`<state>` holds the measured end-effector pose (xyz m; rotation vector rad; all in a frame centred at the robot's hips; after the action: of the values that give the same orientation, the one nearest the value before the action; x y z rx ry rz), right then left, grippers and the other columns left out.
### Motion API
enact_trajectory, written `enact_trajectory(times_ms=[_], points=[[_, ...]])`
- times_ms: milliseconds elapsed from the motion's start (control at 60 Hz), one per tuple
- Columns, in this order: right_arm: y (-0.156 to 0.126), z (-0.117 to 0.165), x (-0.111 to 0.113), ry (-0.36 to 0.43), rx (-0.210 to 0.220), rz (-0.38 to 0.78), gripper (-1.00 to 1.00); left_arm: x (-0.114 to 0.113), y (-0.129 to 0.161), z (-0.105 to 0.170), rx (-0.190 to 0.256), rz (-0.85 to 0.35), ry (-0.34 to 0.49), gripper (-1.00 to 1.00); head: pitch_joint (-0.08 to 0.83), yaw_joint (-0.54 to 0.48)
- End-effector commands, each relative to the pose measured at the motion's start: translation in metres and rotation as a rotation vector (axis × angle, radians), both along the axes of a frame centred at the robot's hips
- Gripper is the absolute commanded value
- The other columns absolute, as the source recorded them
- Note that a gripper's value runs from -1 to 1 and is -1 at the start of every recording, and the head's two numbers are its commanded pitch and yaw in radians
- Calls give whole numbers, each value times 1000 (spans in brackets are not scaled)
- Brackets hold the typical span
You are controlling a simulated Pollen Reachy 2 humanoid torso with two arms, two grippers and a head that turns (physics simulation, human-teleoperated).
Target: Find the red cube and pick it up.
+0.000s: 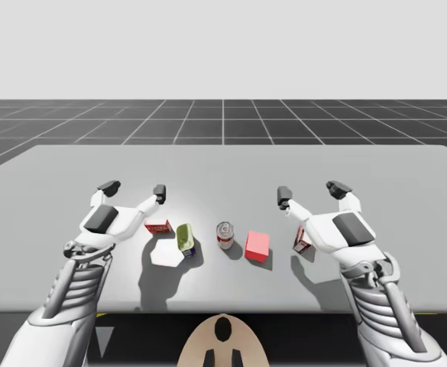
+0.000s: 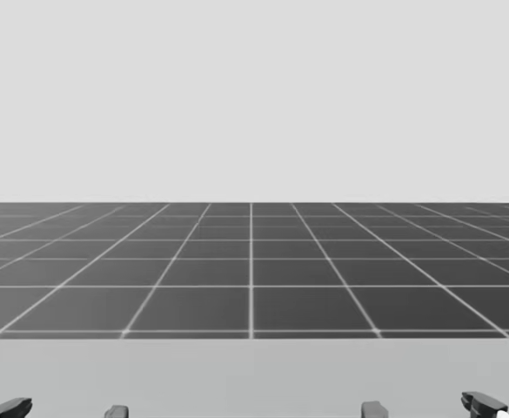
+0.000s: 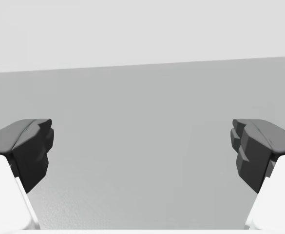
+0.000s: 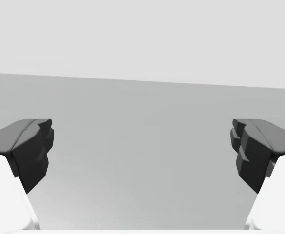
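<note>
The red cube (image 1: 257,246) rests on the grey table (image 1: 223,164) near its front edge, right of centre. My left gripper (image 1: 135,189) hovers open over the table's left half, well left of the cube. My right gripper (image 1: 312,192) hovers open to the right of the cube and further back. In the head view the dark fingertips of the left gripper (image 2: 63,409) and the right gripper (image 2: 428,407) poke up from the bottom edge. Bare table lies ahead of the left gripper (image 3: 142,156) and the right gripper (image 4: 142,156) in the wrist views, with nothing between the fingers.
Just left of the cube stands a small red-and-white can (image 1: 225,235). A green can (image 1: 186,239) lies on its side beside a white object (image 1: 166,252). A flat red box (image 1: 159,226) sits under my left hand. A small box (image 1: 301,241) stands under my right wrist.
</note>
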<state>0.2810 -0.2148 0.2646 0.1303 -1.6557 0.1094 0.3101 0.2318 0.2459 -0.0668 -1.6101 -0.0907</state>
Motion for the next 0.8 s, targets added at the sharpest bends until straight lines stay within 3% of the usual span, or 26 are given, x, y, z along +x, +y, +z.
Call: enact_trajectory(times_ms=[17,117,450,800], points=[[3,-2,-2,3,14,-59,-1000,0,-2,-1,-4,2,-2,-1000,-2,-9],[3,-2,-1,-5,14,-28,-1000,0,-2,-1,-4,7,-5,-1000,40,-15],[2,-2,1,-8,-19,-39,-1000,0,-1,-1,3,12,-9,-1000,366,-37],[3,-3,2,-5,-30,-41,-1000,0,-1,0,6,13,-11,-1000,608,-49]])
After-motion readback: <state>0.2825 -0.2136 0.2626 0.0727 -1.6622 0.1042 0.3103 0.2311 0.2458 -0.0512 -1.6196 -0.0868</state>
